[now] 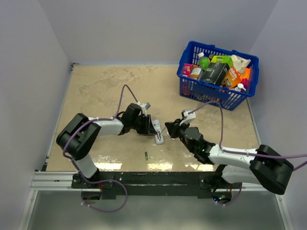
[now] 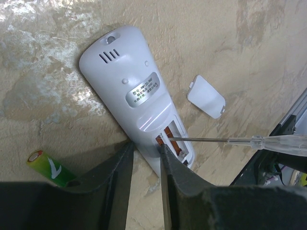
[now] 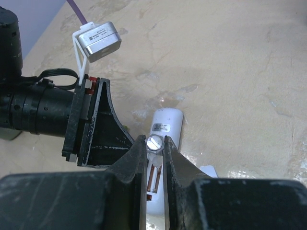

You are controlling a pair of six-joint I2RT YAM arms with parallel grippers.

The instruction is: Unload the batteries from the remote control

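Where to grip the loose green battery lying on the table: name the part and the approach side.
Probably its mid-length, from straight above, pinching across the round body. The battery lies flat on the table, apart from the remote control, so its long sides are open.

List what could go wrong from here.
1. The screwdriver held by the right gripper has its tip in the bay of the remote control; a slip could bend the contacts.
2. The left gripper pinches only the remote's bay end, so levering may twist it loose.
3. The loose battery lies by that gripper and could get knocked rolling.
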